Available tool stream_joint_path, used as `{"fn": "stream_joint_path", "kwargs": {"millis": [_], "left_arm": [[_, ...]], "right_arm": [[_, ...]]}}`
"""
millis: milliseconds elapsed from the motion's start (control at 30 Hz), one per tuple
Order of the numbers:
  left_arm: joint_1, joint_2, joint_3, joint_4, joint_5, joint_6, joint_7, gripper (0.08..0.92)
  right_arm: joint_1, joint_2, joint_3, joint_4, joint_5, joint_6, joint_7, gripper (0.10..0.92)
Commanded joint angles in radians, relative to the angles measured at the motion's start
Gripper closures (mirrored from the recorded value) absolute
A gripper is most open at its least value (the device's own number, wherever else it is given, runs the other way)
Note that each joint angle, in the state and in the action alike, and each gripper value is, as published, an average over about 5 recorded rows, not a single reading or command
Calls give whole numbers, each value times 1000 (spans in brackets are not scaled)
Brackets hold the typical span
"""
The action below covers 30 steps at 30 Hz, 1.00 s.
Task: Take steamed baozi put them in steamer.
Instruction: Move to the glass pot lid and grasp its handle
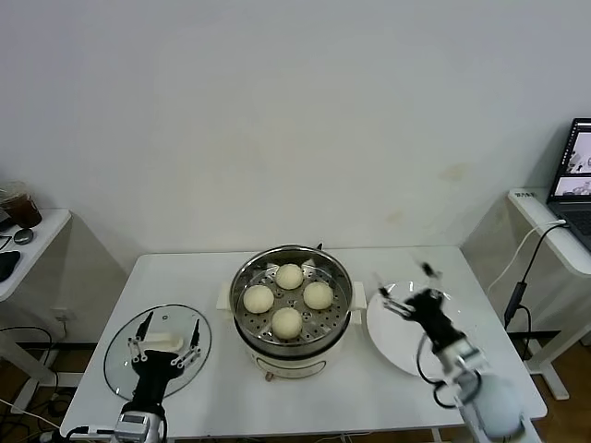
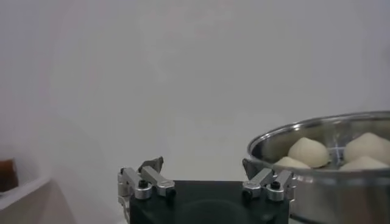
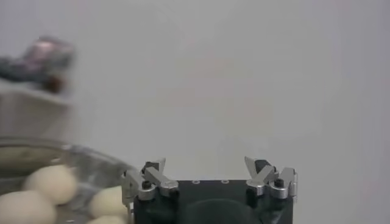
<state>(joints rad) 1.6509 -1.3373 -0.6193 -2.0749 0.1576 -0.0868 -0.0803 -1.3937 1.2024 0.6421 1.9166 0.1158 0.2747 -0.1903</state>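
The steamer (image 1: pixel 242 277) stands at the table's middle, a shiny steel pot on a cream base. Several pale steamed baozi (image 1: pixel 289 276) lie on its perforated tray. My left gripper (image 1: pixel 172 321) hovers open and empty over a glass lid left of the steamer. On the steamer's right, my right gripper (image 1: pixel 406 277) is open and empty above a white plate. In the left wrist view the left gripper (image 2: pixel 202 165) faces the wall, with the steamer (image 2: pixel 317 125) and baozi (image 2: pixel 309 152) beside it. The right wrist view shows the right gripper (image 3: pixel 204 164) beside the steamer (image 3: pixel 91 158) and baozi (image 3: pixel 52 182).
A round glass lid (image 1: pixel 120 355) with a white handle lies at the front left. The bare white plate (image 1: pixel 388 332) lies at the right. A side desk with a laptop (image 1: pixel 577 175) stands far right, and another small desk (image 1: pixel 37 231) far left.
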Motion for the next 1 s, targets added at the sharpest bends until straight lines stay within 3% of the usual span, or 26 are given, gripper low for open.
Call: {"fn": "stream_joint_path", "kwargs": {"millis": [33,267,567,1000], "left_arm": [[42,164,-121,216,670,-110,-153,177],[38,240,-139,384,963,-189,-221,177],[-114,279,-74,558,1112,-191,-214,177],[-257,297,-35,640,1137,-169,-200,177]], "right_arm": [[-307,222,346,74,23,-90,37,203],[-313,218,350,35,40,-87,23,203],[-322,217,333,31,24,-85,12,203],[-334,231,312,15,-14,-64,6,203]]}}
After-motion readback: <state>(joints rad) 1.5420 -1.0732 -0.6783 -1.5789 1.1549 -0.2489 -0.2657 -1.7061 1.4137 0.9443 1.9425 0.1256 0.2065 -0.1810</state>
